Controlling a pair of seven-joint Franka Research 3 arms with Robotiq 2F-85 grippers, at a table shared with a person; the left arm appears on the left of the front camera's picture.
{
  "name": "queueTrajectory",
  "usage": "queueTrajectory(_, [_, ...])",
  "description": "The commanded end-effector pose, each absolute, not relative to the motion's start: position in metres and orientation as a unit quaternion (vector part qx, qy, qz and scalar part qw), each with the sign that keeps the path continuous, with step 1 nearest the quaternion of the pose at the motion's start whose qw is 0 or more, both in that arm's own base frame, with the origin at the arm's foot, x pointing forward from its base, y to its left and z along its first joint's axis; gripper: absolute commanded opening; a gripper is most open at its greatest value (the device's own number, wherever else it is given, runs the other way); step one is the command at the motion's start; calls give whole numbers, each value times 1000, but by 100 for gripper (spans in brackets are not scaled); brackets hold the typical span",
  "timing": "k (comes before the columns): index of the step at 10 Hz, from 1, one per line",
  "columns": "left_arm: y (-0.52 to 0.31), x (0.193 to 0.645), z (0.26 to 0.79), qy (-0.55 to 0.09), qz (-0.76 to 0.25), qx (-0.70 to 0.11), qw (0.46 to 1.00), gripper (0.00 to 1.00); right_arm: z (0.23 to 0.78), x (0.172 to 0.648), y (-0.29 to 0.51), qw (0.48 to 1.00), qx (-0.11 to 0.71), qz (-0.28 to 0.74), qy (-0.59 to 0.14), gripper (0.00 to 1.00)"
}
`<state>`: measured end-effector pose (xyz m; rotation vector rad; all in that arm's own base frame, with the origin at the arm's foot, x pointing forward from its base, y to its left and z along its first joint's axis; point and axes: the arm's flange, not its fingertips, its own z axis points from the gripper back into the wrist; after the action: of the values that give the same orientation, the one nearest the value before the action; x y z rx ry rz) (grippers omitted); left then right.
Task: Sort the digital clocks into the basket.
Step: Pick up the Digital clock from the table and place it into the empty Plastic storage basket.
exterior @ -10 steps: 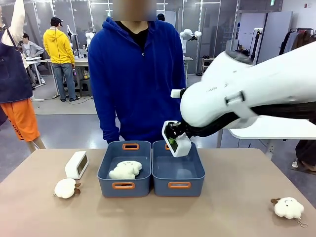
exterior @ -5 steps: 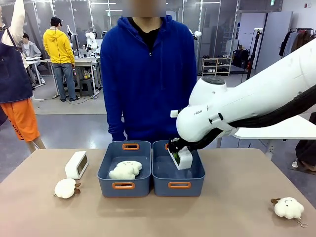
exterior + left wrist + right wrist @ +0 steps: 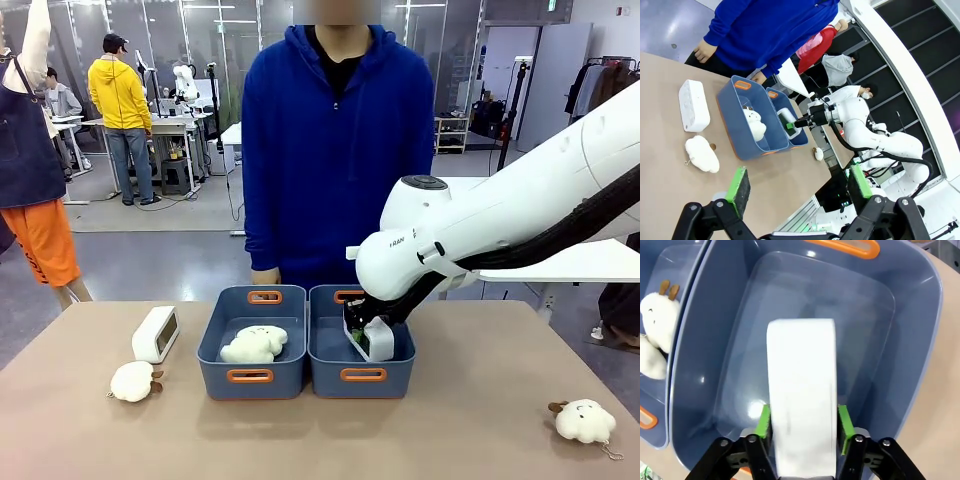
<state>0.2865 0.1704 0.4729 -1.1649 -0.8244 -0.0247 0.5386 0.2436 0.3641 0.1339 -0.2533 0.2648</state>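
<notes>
Here, right tool (image 3: 802, 424) covers clock (image 3: 801, 375) end.

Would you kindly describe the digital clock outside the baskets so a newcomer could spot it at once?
Find the two blue baskets mid-table. On the robot's left of them stands the white clock with a dark display. The plush toy beside it is fluffy.

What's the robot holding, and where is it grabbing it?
The right pincer holds a white digital clock by two opposite sides, near one end.
</notes>
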Motion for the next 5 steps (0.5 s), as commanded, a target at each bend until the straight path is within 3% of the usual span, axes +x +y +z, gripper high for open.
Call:
queueTrajectory(1, [171,288,475,-388,-16,-540,747,100,367,535,246,982,60,123,-130,83])
queueTrajectory(2, [171,288,475,-388,-16,-540,747,100,369,533,245,982,63,121,-130,97])
queueTrajectory(5, [171,288,475,-388,-16,-540,747,100,391,497,230,975,100,128,-152,100])
